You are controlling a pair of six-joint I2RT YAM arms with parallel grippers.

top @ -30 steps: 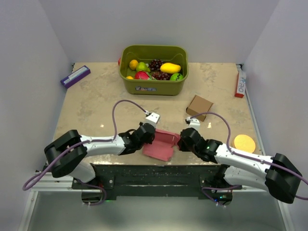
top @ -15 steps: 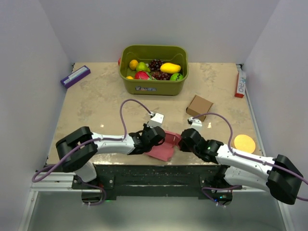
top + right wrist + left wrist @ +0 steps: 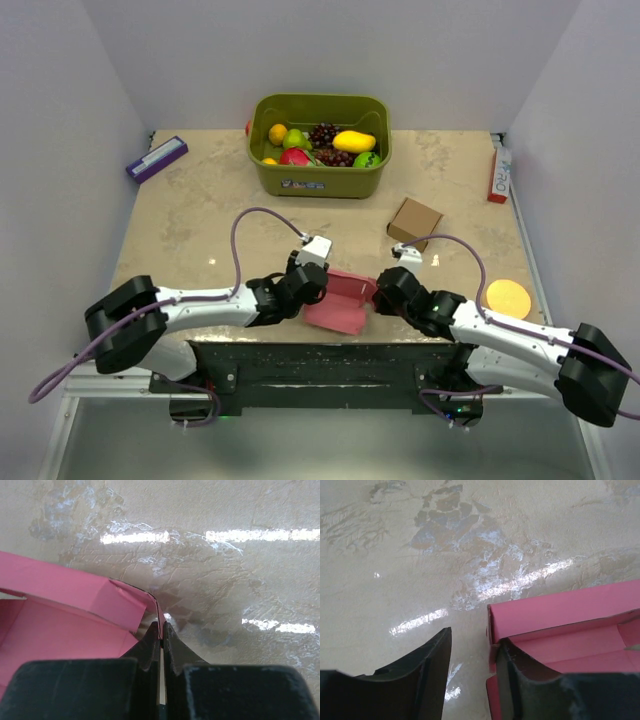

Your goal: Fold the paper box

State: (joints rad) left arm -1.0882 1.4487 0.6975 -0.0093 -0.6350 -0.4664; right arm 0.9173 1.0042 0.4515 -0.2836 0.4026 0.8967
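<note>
Now, closest in, well to the near side of the green tub point(image 3: 320, 182) and by the front edge of the worktop point(image 3: 200, 220), the paper box point(image 3: 338, 302) lies between the two arms. It is a pink card tray, only part-formed, with its long walls raised and its inside facing up. The right pincer point(image 3: 161, 625) is closed flat on the thin card at one end corner, with a sliver of pink nipped between its pads. The left pincer point(image 3: 472, 645) stands partly open at the opposite end and grips nothing. One of its fingers is over bare worktop, the other sits against the inside of the box, and the card's end edge stands in the gap just beside that finger.

The box looks light, thin and springy, so it will probably slide on the glossy worktop unless one end is pinned. A wall squeezed mid-span would likely buckle. Better holds seem to be flap edges close to a crease, where the card bends cleanly.

Farther back, nearer than the tub and off its right corner, sits a brown cardboard box point(image 3: 414, 220); an orange disc point(image 3: 508, 297) lies far to the right, about level with the pink box. The tub itself holds fruit point(image 3: 353, 141). A purple box point(image 3: 157, 158) lies to the tub's left and a red-and-white pack point(image 3: 498, 172) to its right.
</note>
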